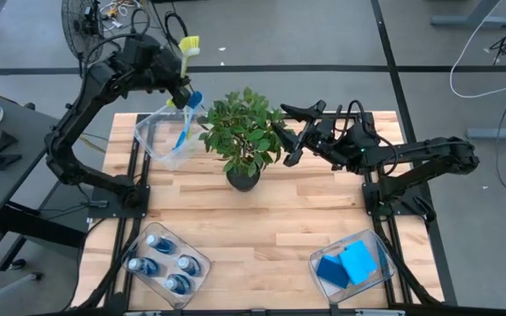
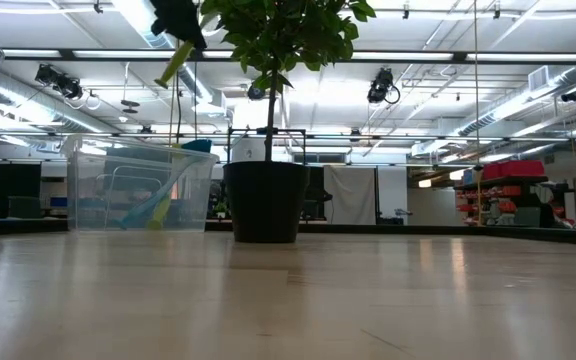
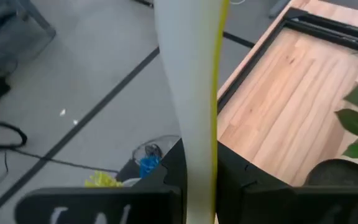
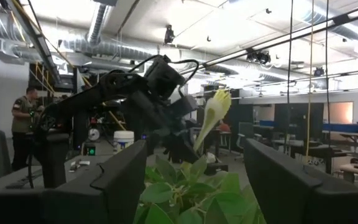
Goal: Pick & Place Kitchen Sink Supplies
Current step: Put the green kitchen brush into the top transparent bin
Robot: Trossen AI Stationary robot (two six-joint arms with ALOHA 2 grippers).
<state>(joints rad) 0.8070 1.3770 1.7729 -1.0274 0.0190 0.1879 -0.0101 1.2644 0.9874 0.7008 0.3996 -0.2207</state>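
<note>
Left hand (image 1: 181, 88) grips a yellow-green dish brush (image 1: 186, 53) by its handle, raised above the clear bin (image 1: 167, 132) at the desk's (image 1: 262, 219) far left edge; the bristle head points out beyond the desk over the floor. A second brush (image 1: 183, 132) leans inside that bin. Just beside the bin stands the potted plant (image 1: 244, 136), its leaves crowding the way toward the middle. Right hand (image 1: 295, 132) hovers at the plant's other side, fingers spread wide and holding nothing. Bare wood lies open across the centre. Near the front edge, blue bottles (image 1: 165, 259) fill one bin and blue sponges (image 1: 348, 263) another.
</note>
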